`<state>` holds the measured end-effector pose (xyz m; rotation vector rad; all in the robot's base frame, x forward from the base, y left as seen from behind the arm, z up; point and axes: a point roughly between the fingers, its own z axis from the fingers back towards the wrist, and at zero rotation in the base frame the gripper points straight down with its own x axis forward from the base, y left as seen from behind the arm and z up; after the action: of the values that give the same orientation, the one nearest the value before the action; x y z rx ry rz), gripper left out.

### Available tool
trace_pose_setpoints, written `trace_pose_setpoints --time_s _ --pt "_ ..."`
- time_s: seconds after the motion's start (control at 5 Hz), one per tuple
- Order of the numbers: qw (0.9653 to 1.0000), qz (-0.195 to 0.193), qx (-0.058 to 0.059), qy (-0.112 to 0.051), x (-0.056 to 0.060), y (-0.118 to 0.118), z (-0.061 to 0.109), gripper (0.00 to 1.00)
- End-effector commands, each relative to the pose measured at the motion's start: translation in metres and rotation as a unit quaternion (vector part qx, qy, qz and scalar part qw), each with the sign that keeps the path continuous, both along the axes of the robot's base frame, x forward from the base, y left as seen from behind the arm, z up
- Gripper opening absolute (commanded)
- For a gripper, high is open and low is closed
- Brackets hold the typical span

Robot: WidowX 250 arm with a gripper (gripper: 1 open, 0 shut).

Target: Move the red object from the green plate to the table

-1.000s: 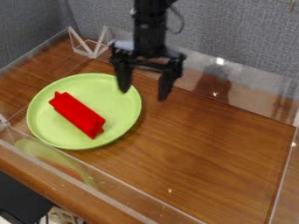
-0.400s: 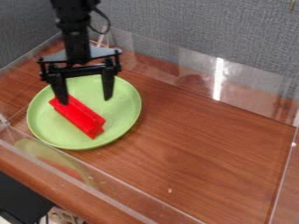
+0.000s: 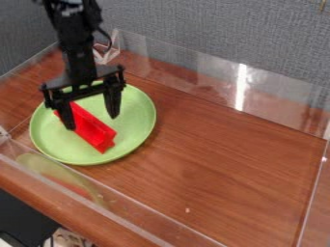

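Observation:
A bright red block (image 3: pixel 91 128) lies diagonally on the lime-green plate (image 3: pixel 135 121) at the left of the wood-grain table (image 3: pixel 233 164). My black gripper (image 3: pixel 85 104) points straight down over the plate and stands open. Its two fingers straddle the block's upper end, one finger (image 3: pixel 60 113) on the left and the other on the right, low over the plate. Whether the fingers touch the block I cannot tell. The gripper hides the far end of the block.
Clear acrylic walls (image 3: pixel 245 82) edge the tabletop on all sides. A thin white wire frame (image 3: pixel 103 43) stands at the back left corner behind the arm. Bare wood stretches to the right of the plate.
The gripper has travelled left from the plate's right rim to over the red block, has sunk lower, and has rolled about its downward axis. Its jaws have stayed open.

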<state>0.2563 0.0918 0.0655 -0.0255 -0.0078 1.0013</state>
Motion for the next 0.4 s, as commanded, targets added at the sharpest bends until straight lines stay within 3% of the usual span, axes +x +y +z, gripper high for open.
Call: trace_pose_setpoints --time_s 0.0,0.2 --pt "0.9992 0.035 0.012 -0.016 0.0085 0.0111 0.003 1.0" --pt "0.9982 0.055 0.015 -0.02 0.0166 0.0184 0.0017 1.0"
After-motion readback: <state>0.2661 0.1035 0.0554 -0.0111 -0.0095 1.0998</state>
